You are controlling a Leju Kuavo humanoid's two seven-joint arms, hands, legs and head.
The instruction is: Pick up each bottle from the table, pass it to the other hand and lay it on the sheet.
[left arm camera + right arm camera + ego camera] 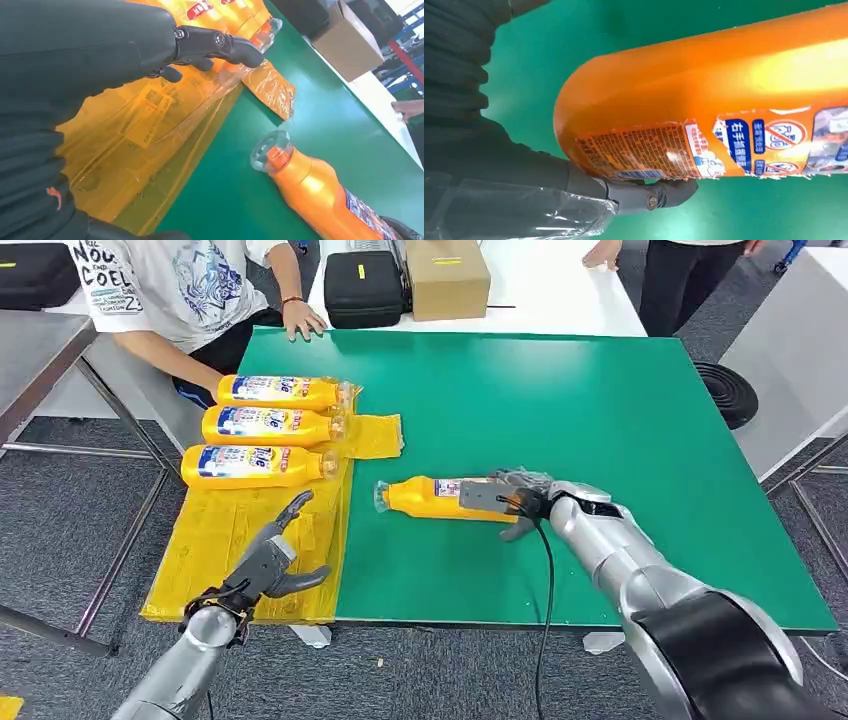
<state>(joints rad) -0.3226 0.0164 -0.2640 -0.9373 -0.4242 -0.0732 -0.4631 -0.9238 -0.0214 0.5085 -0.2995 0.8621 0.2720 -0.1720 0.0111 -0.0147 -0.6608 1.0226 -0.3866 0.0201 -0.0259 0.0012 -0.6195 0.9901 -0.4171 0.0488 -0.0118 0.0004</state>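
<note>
Clearly, three bottles [270, 426] are already laid side by side on the yellow sheet [215, 550], just beyond the left hand [268, 565], which hovers over the sheet's near part with its fingers spread and nothing held. A crumpled flap of the sheet [270, 86] is seen beside the caps of those bottles. To the right of the left hand, on the green table [600, 400], the fourth bottle [440, 497] lies on its side with its clear cap [270, 150] turned toward the sheet. Its base end is wrapped by the right hand [515, 500] — a thumb is seen under the label in the right wrist view, so the bottle is judged to be gripped, though how firmly cannot be told.

Several failures can be foreseen. Because the bottle is held near its base, the long cap end may droop or twist when it is lifted. The glossy surface could be lost during the handover if the right hand is released before the left has closed. The loose sheet may also be dragged or bunched — and the laid bottles rolled — if they are brushed by the left hand.
</note>
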